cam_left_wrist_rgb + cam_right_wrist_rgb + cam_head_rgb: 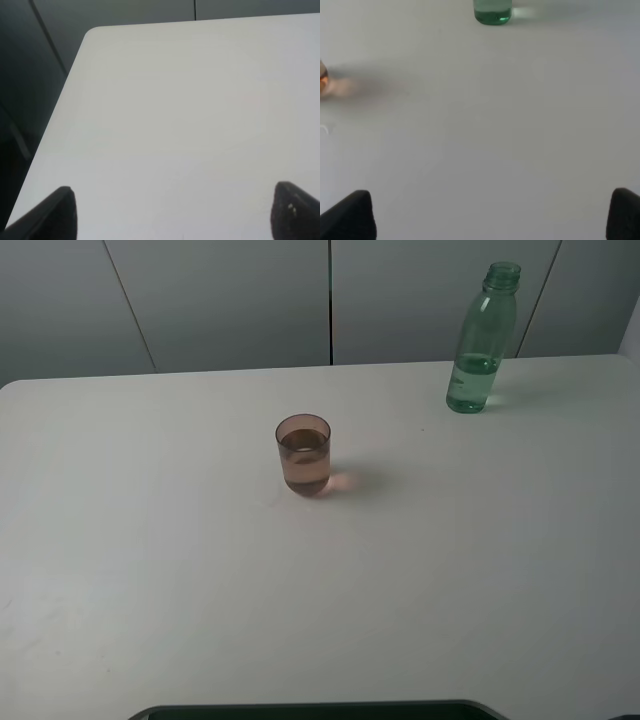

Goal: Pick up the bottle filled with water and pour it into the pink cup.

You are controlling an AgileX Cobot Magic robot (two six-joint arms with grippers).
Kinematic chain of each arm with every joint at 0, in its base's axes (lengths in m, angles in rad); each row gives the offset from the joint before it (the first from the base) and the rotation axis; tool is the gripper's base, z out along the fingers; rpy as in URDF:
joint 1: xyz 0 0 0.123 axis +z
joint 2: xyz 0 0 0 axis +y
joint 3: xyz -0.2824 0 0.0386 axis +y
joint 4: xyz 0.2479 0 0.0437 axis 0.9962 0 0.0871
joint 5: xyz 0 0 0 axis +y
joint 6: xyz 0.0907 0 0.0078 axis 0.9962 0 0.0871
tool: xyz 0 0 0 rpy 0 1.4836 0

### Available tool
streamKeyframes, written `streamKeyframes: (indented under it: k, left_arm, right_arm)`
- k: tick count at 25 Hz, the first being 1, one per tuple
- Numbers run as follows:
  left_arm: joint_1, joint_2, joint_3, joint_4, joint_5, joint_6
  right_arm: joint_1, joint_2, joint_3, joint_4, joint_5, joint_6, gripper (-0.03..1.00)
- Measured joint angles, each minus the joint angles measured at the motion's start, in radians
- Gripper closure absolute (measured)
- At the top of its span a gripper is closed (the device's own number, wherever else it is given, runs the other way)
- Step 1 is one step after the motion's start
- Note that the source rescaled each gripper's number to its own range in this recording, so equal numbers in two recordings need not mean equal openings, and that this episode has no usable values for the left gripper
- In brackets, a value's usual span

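Desk (150, 570) surface runs bare on the left side, where the left pincer (172, 212) hangs with its jaws spread wide over nothing. Near the middle stands the pink cup (303, 455), upright and already holding some liquid. Further right, at the far edge, the bottle (481, 340) stands upright, uncapped, with water only in its lower part, well apart from the cup. The right pincer (492, 215) is also spread wide, facing the bottle's base from a distance. A clumsy approach could topple the tall, light bottle, and a fast tilt might overfill the part-full cup.
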Motion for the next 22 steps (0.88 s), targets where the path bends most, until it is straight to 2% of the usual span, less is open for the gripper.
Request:
streamKeyframes:
  k: [9, 22]
  left_arm:
    - [0.0, 0.0, 0.0, 0.0, 0.0, 0.0]
    - [0.0, 0.0, 0.0, -0.004, 0.0, 0.0]
  right_arm:
    - [0.0, -0.168, 0.0, 0.0, -0.002, 0.0, -0.03]
    - [0.0, -0.18, 0.0, 0.0, -0.002, 0.0, -0.03]
